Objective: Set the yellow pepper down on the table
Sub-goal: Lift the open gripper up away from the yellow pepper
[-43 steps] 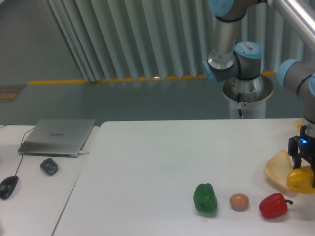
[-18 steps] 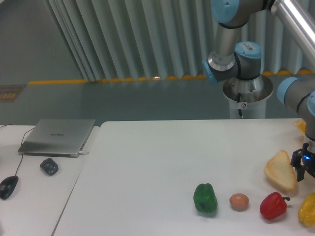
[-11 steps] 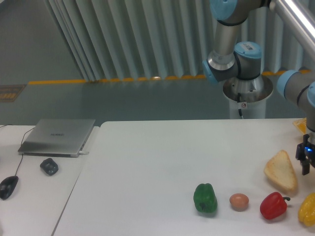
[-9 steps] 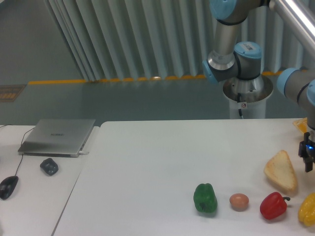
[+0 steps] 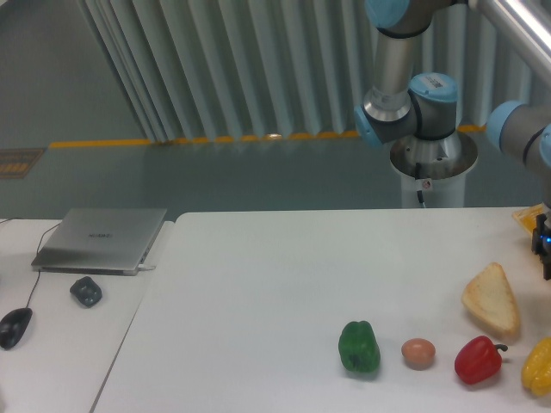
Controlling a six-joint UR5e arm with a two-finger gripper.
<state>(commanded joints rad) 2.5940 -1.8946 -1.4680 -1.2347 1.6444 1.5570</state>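
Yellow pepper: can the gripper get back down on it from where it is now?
Probably yes. The gripper hangs above the yellow pepper, with nothing between them. The red pepper sits close alongside, and the yellow one runs off the frame edge.

Single fixed camera, raised at the front, facing across the table (image 5: 258, 284), medium distance

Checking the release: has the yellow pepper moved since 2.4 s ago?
Yes. The yellow pepper went down from beside the bread to right of the red pepper.
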